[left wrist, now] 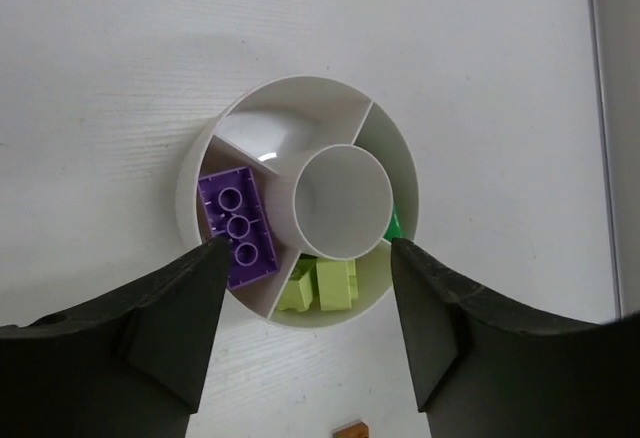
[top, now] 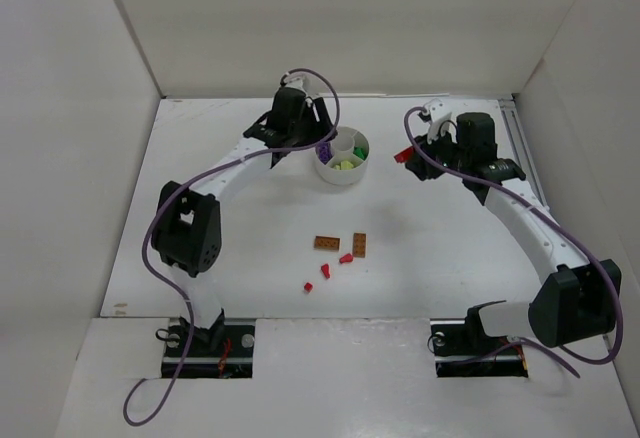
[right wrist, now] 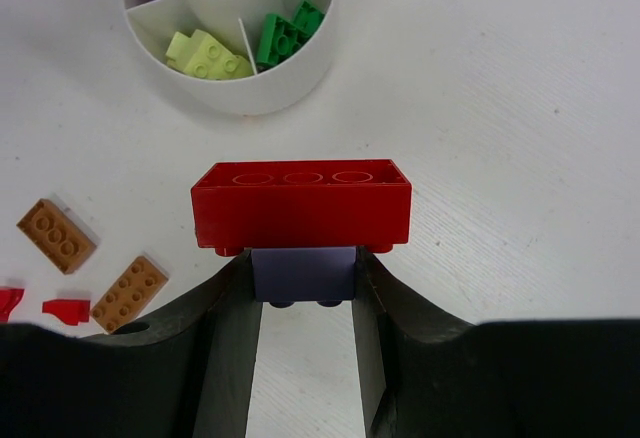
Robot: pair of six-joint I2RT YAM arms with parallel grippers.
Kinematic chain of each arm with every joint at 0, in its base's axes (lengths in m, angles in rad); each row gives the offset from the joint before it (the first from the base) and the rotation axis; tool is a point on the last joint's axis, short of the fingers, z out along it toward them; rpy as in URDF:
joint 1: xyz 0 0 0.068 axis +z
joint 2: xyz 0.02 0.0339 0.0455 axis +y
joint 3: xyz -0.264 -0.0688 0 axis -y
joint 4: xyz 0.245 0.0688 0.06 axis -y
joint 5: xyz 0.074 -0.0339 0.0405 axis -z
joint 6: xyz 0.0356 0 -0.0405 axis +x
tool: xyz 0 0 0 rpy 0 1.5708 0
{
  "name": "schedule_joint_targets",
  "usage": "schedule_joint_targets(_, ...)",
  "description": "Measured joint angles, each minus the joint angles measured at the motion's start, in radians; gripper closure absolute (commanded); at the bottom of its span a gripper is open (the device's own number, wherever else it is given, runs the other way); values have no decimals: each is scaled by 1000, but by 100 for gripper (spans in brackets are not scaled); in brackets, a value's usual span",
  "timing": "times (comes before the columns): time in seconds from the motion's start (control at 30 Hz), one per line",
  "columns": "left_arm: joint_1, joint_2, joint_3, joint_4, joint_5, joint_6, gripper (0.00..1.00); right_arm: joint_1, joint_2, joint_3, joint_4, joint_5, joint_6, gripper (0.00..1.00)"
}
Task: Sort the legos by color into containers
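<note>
Red studded plastic lego brick [right wrist: 300, 208] is sitting atop a dull purple brick [right wrist: 303, 270] clenched in the right gripper [right wrist: 303, 283], near the round white plastic dish [right wrist: 285, 88]; the left gripper [left wrist: 308, 258] is hovering released above it.

One dish [left wrist: 190, 188] has one centre well [left wrist: 340, 203] and four wedges [left wrist: 290, 123]. In it are one purple brick [left wrist: 238, 226], two lime bricks [left wrist: 335, 283] and at least two green bricks [right wrist: 280, 33]. Loose on the table [top: 450, 248] lie two orange-brown bricks [top: 327, 243] and three small red pieces [top: 326, 271]. Off the table — one big red brick [right wrist: 300, 203] stacked on one bluish brick [right wrist: 303, 273].
</note>
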Motion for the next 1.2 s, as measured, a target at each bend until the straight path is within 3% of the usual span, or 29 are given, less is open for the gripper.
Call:
schedule_joint_targets(0.1,0,-54,-3,-6,34,16,23,12,-2,0,1,-48,-32,94)
schedule_joint_targets(0.13,1,-80,-14,3,58,22,14,27,-3,0,1,-60,-45,94)
schedule_joint_targets(0.17,3,-114,-33,14,89,31,12,49,-4,0,2,-72,-61,94)
schedule_joint_targets(0.2,4,-153,-58,26,134,35,1,77,-6,0,1,-80,-77,94)
schedule_joint_targets(0.47,-14,-372,-217,133,434,80,0,299,-32,10,0,-122,-151,94)
schedule_joint_targets(0.7,-50,-462,-427,189,539,62,0,329,-39,34,11,-191,-161,93)
schedule_joint_targets(0.87,-92,-544,-490,220,532,40,0,386,-45,35,15,-209,-161,93)
schedule_joint_targets(1.0,-116,-584,-502,252,518,21,10,415,-56,35,14,-214,-163,93)
schedule_joint_targets(1.03,-117,-589,-505,259,517,18,15,416,-57,35,16,-214,-163,93)
schedule_joint_targets(1.07,-119,-591,-507,261,515,14,28,419,-57,35,16,-212,-163,93)
schedule_joint_targets(1.2,-119,-591,-510,263,512,-5,46,421,-65,35,18,-196,-161,93)
